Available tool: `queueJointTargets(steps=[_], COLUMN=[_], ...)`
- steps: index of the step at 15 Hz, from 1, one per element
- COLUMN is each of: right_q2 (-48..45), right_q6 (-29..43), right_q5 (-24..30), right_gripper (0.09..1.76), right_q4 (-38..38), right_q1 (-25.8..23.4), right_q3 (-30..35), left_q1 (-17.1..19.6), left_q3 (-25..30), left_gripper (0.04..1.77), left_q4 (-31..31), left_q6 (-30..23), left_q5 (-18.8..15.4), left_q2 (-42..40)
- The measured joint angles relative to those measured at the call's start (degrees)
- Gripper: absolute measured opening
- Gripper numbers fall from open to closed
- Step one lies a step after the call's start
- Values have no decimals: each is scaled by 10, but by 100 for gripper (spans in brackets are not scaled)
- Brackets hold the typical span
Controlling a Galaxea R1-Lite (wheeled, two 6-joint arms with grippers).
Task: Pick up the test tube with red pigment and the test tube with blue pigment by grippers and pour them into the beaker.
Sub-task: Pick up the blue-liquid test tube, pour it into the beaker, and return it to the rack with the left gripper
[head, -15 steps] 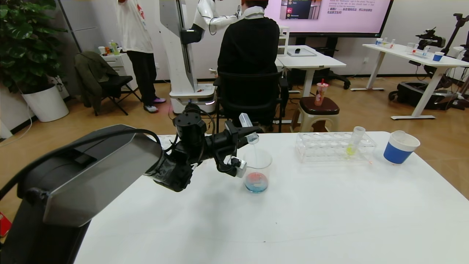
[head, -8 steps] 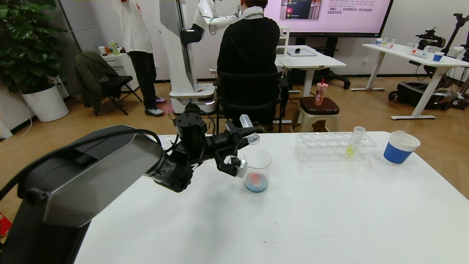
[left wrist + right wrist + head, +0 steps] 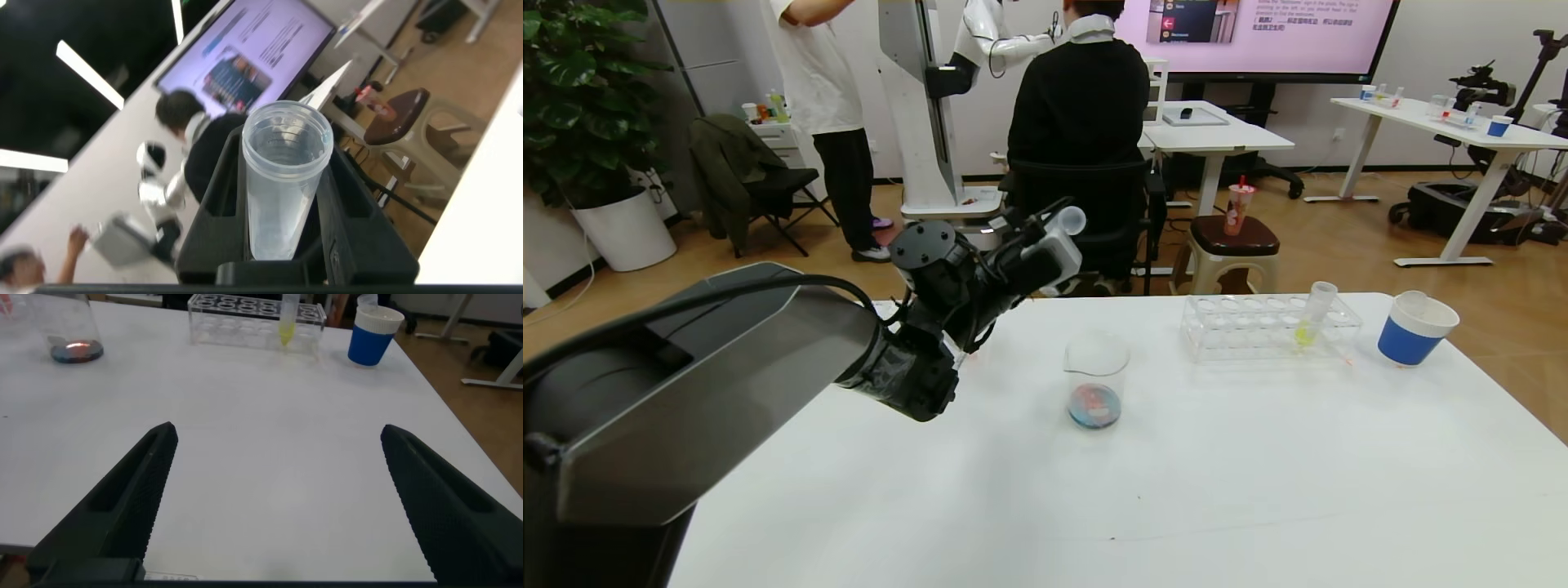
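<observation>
My left gripper [image 3: 1054,233] is raised above the table's far edge, up and left of the beaker [image 3: 1096,380]. It is shut on a clear test tube [image 3: 1068,220] that looks empty, mouth pointing up and away. In the left wrist view the tube [image 3: 282,184] sits clamped between the black fingers [image 3: 214,204]. The beaker holds a shallow pool of red and blue liquid. A tube with red liquid in it is partly in view, left of the beaker. My right gripper [image 3: 278,433] hovers open over bare table, with the beaker [image 3: 73,335] far off.
A clear tube rack [image 3: 1241,331] stands right of the beaker with a yellow-green tube [image 3: 1313,314] in it. A blue-and-white paper cup [image 3: 1413,331] sits near the right edge. A person sits in a chair [image 3: 1078,204] just behind the table.
The left gripper was tipping the tube over the beaker with a thin stream running. It has swung up and back to the left, and the tube now points upward.
</observation>
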Motion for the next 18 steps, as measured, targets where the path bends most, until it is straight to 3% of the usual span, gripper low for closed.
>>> queueJointTargets(steps=[3,6,7,10,12,15,18], right_q2=[0,0,0,0,0,0,0], right_q6=[0,0,0,0,0,0,0], right_q5=[0,0,0,0,0,0,0], right_gripper=[174,174,174,174,174,174,174], right_q4=[0,0,0,0,0,0,0], right_q1=[0,0,0,0,0,0,0], right_q3=[0,0,0,0,0,0,0], left_q1=[-36,-50,-50,-45,-45,-38,-3], left_q3=[1,-3,-4,6,32,85,127], left_gripper=[51,51,51,51,51,51,51], left_q4=[16,105,143,265,315,322,323], left_q6=[-178,-339,-389,-517,-562,-572,-568], left_q5=[223,388,418,457,461,456,431], left_q2=[-27,-60,-71,-110,-137,-172,-213])
